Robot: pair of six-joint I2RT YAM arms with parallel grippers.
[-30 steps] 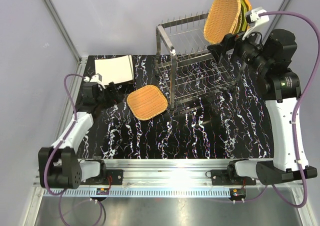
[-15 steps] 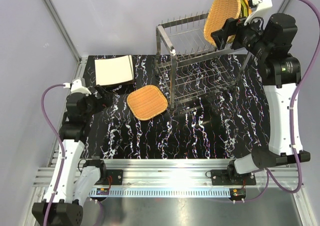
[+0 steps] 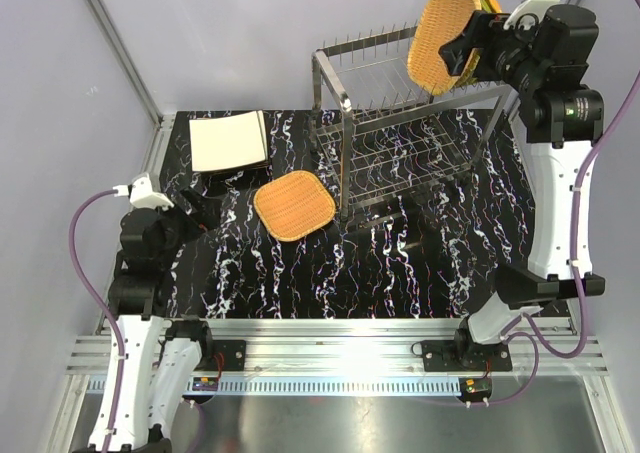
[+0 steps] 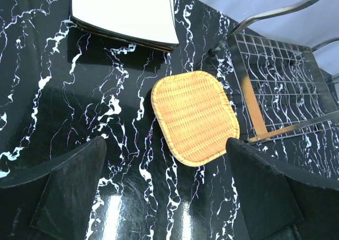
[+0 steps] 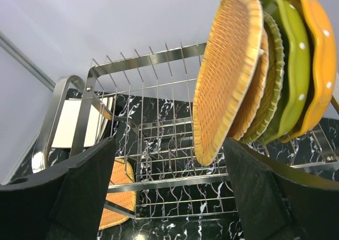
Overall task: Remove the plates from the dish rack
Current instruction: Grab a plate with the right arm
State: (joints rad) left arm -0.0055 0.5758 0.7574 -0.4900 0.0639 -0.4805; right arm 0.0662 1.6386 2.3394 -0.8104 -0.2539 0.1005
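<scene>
Right gripper point(image 5: 175, 197) spread wide before the plates standing in the dish rack point(image 3: 390, 143).

Five plates stood on edge at the right end of the upper tier: a woven square plate point(image 5: 225, 76) foremost, then a woven orange plate point(image 5: 251, 110), a woven green plate, a green dotted plate point(image 5: 288, 65) and an orange dotted plate point(image 5: 318, 54). The right fingers flanked the foremost plate's lower edge without visibly touching it. The left gripper point(image 4: 167, 197), jaws wide apart and holding nothing, hung over the table point(image 3: 400, 263) near its left edge. Another woven plate point(image 3: 293, 204) lay flat by the rack's front left leg, and cream plates point(image 3: 229, 141) were stacked at the far left corner.
</scene>
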